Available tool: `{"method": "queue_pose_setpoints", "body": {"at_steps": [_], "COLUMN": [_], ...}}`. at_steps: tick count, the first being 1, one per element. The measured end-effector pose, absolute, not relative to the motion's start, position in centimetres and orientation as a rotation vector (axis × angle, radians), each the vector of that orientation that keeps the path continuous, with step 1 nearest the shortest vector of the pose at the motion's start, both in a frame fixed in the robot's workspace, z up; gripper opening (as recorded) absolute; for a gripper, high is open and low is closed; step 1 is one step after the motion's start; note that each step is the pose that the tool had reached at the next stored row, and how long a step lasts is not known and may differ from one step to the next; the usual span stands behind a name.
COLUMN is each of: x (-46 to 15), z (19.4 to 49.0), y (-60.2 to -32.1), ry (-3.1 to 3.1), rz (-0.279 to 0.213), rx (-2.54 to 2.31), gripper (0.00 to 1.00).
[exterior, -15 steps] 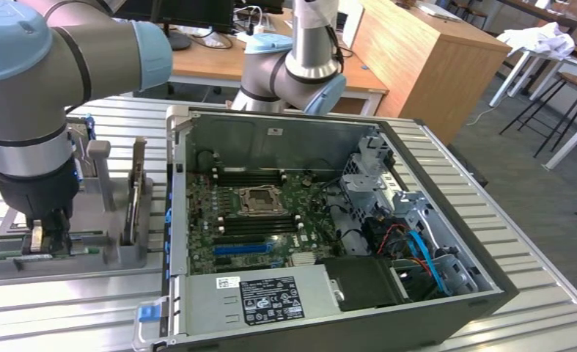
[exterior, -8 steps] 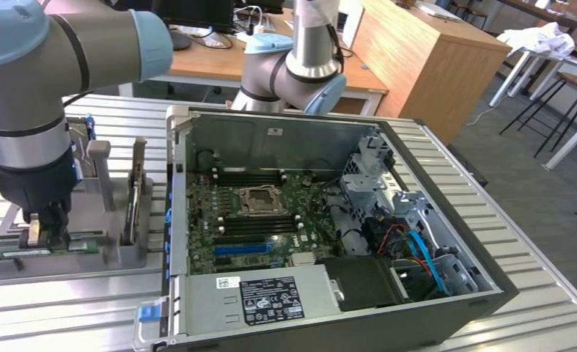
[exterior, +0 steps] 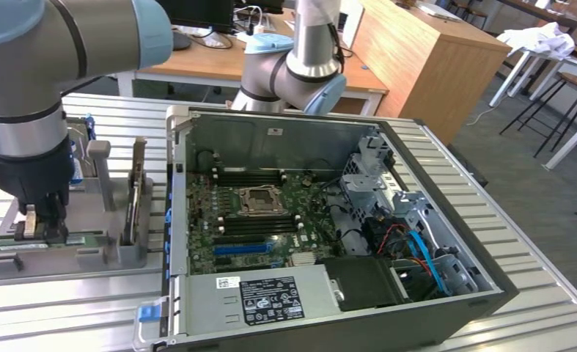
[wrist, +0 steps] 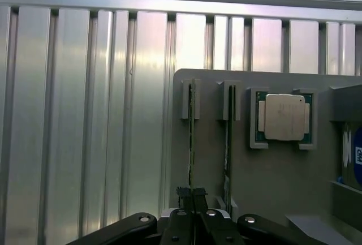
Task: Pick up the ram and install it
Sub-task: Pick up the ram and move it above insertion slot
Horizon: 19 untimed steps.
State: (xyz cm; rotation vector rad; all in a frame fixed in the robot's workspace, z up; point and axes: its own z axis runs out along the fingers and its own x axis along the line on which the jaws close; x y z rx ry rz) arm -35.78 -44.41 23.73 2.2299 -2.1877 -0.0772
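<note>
Your gripper [wrist: 191, 195] is down over the grey holder [wrist: 271, 205], its jaws closed on the upper edge of the ram [wrist: 192, 137]. The ram stands on edge above the slot nearest the holder's rim. The pads look pressed to both faces, though the stick is so thin there that you cannot be quite sure of contact. The ram is lifted a little, up out of its slot.

Just beside it, in the neighbouring slot, a second stick [wrist: 228, 137] runs parallel and apart, so you have only a narrow lane between the two. Past that, the CPU chip [wrist: 284, 117] lies flat in its square recess, and the hard drive [wrist: 355, 157] stands at the holder's far side.

On the ram's outer side you have open, ribbed table [wrist: 68, 143].

The computer case [exterior: 268, 136] lies open just beside the holder, toward the exterior view's right. Its walls stand up around the upturned motherboard [exterior: 259, 220].
</note>
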Motion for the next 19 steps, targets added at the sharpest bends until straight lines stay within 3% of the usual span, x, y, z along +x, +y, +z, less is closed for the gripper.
{"method": "queue_pose_setpoints", "body": {"at_steps": [19], "x": [-35.7], "z": [27.9], "y": [-44.4], "ry": [-2.188], "rz": [-0.077], "rx": [2.23], "gripper": [0.11]}}
